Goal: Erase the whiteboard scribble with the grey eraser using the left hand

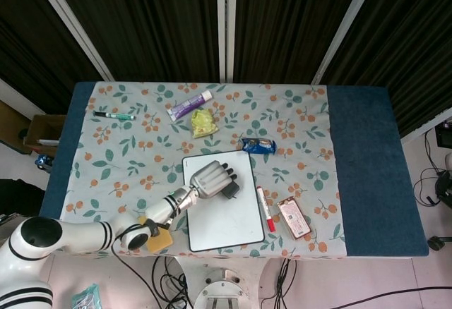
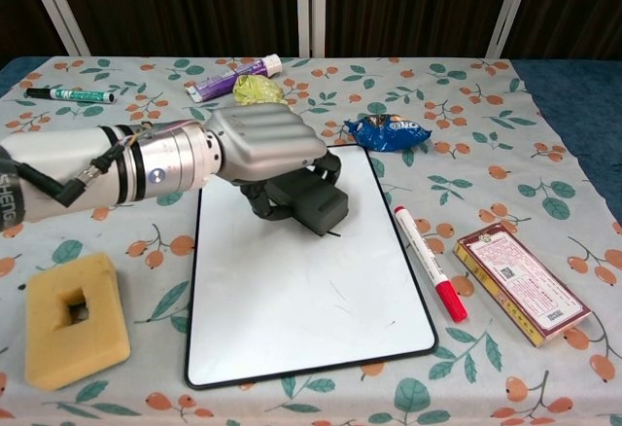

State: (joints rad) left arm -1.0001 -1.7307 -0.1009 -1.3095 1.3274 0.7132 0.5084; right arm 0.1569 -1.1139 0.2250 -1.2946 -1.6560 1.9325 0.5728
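My left hand (image 2: 264, 146) (image 1: 211, 179) grips the grey eraser (image 2: 313, 202) (image 1: 232, 191) and presses it onto the upper middle of the whiteboard (image 2: 292, 300) (image 1: 229, 221). A few faint dark marks (image 2: 336, 293) remain lower on the white surface, and a short dash shows just beside the eraser. My fingers curl over the top of the eraser and hide most of it. My right hand appears in neither view.
A red marker (image 2: 427, 260) lies right of the board, with a red-brown box (image 2: 520, 281) beyond it. A yellow sponge (image 2: 74, 319) sits at the front left. A blue snack packet (image 2: 390, 132), a yellow wrapper (image 2: 257, 94), a purple tube (image 2: 231, 78) and a green pen (image 2: 68, 95) lie further back.
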